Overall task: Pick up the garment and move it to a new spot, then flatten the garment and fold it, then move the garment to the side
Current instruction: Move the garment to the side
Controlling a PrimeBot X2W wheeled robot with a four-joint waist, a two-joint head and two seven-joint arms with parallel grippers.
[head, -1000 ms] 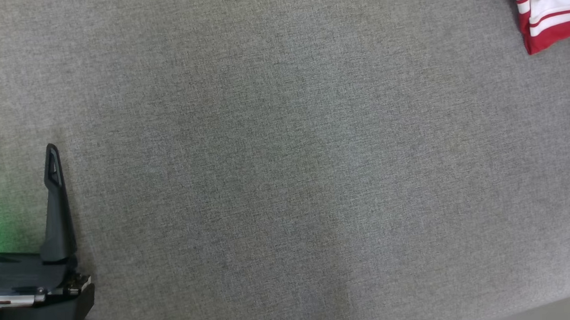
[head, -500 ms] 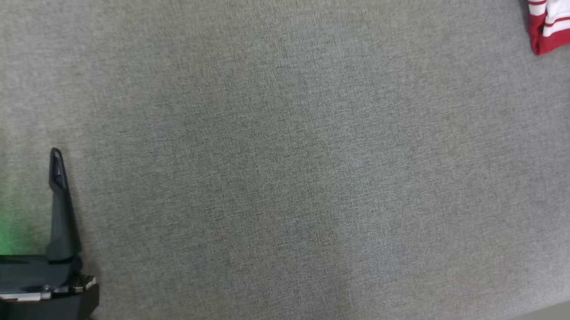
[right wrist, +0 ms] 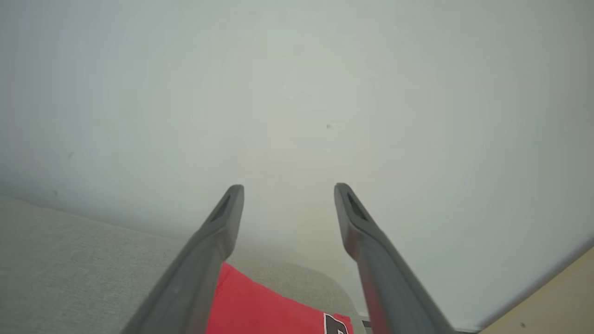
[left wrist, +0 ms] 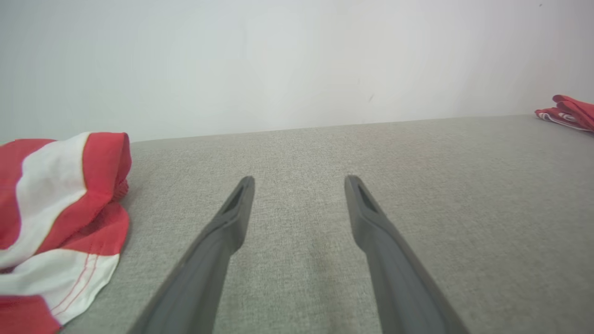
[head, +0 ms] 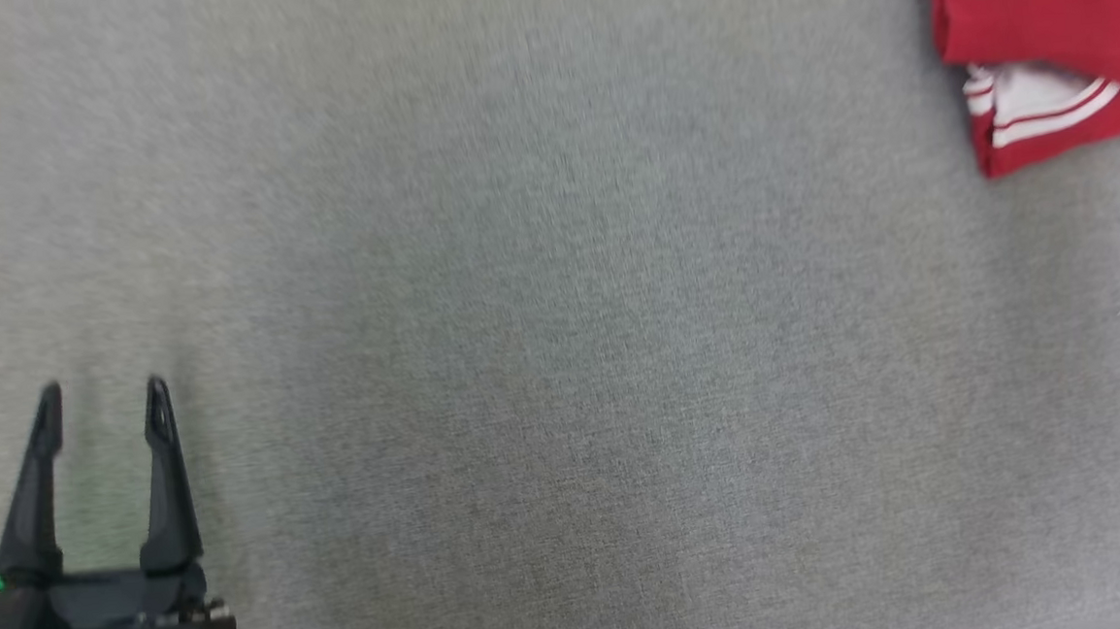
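Red-white crumpled cloth (left wrist: 60, 218) lies near left gripper (head: 103, 391), on its wrist view's left; fingers (left wrist: 232, 218) stand wide & empty, low over grey worktop (head: 562, 353). Far right, well apart: folded red garment (head: 1039, 32) w/ white stripes, long axis cut by view's edge, can't tell. Right gripper (right wrist: 288, 187) hangs well above it, fingers wide, nothing held. Right arm's clearly nearer; garment looks set aside already.

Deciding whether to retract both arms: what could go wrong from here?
1. The open right gripper hangs well above the folded garment near the corner of the grey surface; dipping while retreating could snag it or nudge it off.
2. A crumpled red-and-white cloth lies beside the open left gripper; a sideways swing might drag it.
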